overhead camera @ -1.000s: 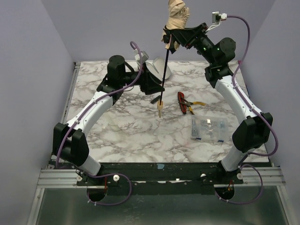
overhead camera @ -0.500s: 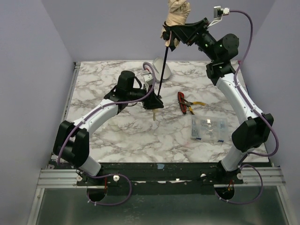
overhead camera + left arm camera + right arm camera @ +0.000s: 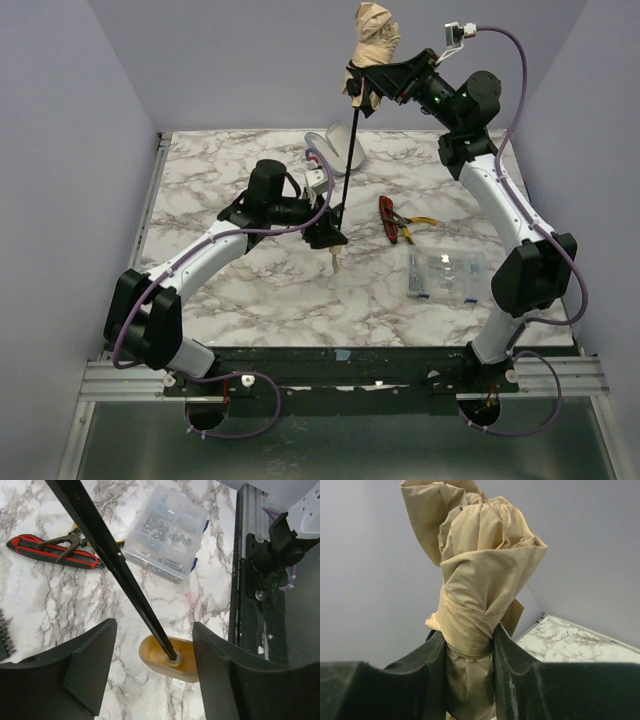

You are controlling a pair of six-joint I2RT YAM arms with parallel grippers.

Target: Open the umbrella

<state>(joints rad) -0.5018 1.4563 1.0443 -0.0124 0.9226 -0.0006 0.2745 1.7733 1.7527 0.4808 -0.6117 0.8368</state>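
Overhead: the right hand (image 3: 372,78) holds the folded umbrella (image 3: 372,35) high above the counter (image 3: 230,290). Its black shaft (image 3: 347,160) slants down to the left hand (image 3: 330,238).

Left wrist: wide fingers (image 3: 85,670) flank the beige knob handle (image 3: 167,655), not gripping it.

Right wrist: the fingers are clamped on the tan canopy (image 3: 480,580).

The next move is probably to close on the handle, then pull.
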